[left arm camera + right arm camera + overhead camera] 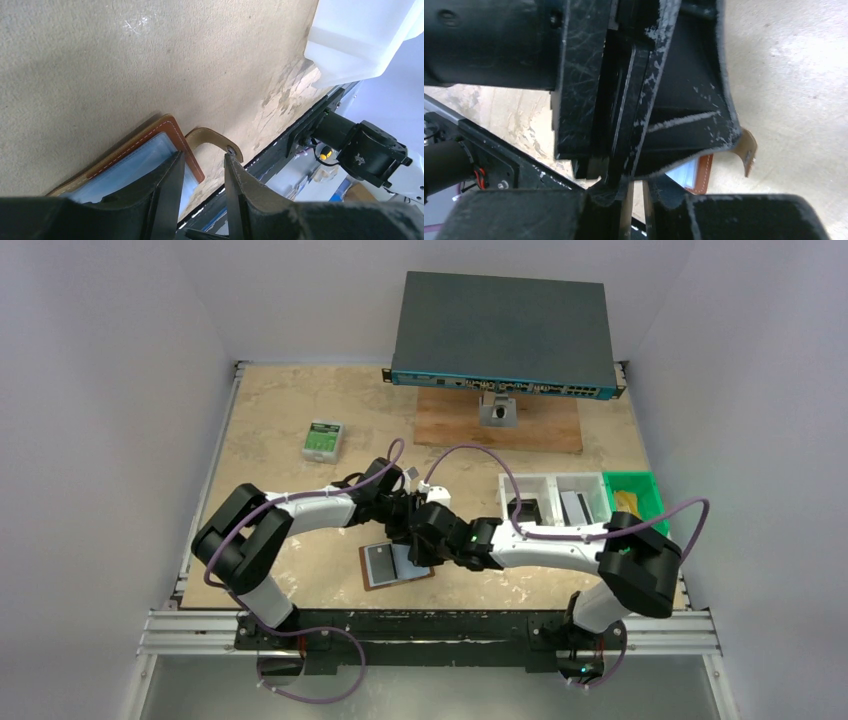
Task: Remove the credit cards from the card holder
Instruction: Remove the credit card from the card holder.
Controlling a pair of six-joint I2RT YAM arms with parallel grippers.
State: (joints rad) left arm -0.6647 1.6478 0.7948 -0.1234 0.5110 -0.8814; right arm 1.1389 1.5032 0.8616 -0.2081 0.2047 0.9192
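At table (300, 440) front, the card holder (383, 565) lies open, left-to-right.

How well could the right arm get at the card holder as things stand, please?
Probably not easily: the left claw sits right in front of the right claw, over the open card holder, leaving only a corner and the snap tab showing.
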